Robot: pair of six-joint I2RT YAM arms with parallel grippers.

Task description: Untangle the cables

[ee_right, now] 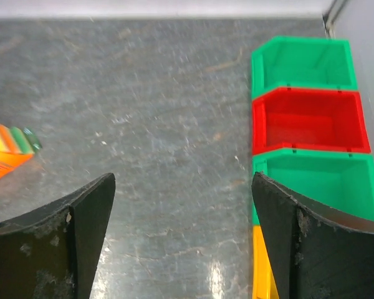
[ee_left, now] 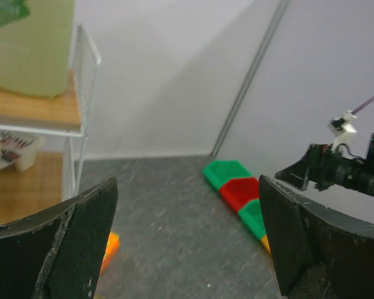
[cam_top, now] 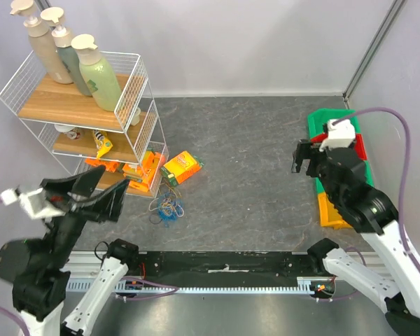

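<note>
1. Top external view: the cable tangle (cam_top: 166,208), blue and orange strands in one knot, lies on the grey table (cam_top: 252,140) just in front of the wire rack (cam_top: 141,84), near an orange box (cam_top: 182,166). Noted the left gripper (cam_top: 96,193) raised beside the rack, to the left of the knot, fingers spread and nothing between them. Noted the right gripper (cam_top: 305,161) hovering well apart from the knot, by the row of bins (cam_top: 320,120), likewise spread and empty. Neither touches a strand, so untangling looks not yet begun. The two spread pincers are probably readied for one pinch each, to draw strands apart.

2. Left wrist view: the camera aims across the table, not down. Between the wide-apart fingers (ee_left: 62,249) I see the far corner, the bins and the right arm (ee_left: 343,171). The rack sits at the left edge. The tangle is out of frame, so this arm would likely have to tip downward to find it.

3. Right wrist view: looks down on table between spread fingers (ee_right: 56,243). The bins are at right, green, red, green, yellow. A corner of the orange box shows at the left edge. No cable shows here.
</note>
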